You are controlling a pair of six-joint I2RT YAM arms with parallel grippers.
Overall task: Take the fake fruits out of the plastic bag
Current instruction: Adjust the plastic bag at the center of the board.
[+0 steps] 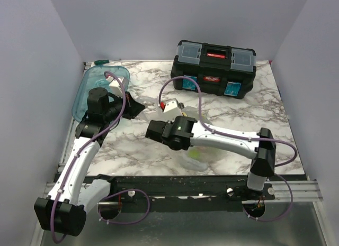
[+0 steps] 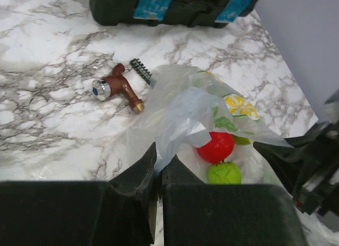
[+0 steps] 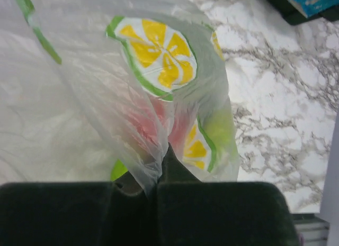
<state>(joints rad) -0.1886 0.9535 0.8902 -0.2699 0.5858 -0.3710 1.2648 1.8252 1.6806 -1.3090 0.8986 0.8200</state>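
Observation:
The clear plastic bag [image 2: 185, 111], printed with lemon slices, lies crumpled on the marble table. Its open side shows a red fruit [image 2: 216, 146] and a lime-green fruit [image 2: 224, 173]. My left gripper [image 2: 158, 162] is shut on a fold of the bag's edge. My right gripper [image 3: 159, 174] is shut on another fold of the bag [image 3: 132, 87]; red [image 3: 153, 124] and lime-green [image 3: 222, 130] fruits show blurred through the film. In the top view the bag [image 1: 198, 151] lies under the right arm, between the left gripper [image 1: 139, 109] and the right gripper [image 1: 152, 130]. Other fruits are hidden.
A black toolbox [image 1: 214, 69] stands at the back right. A translucent teal tub [image 1: 100, 90] sits at the back left, behind the left arm. A brown piece of hardware [image 2: 119, 87] and a black ridged bit [image 2: 142, 70] lie just left of the bag.

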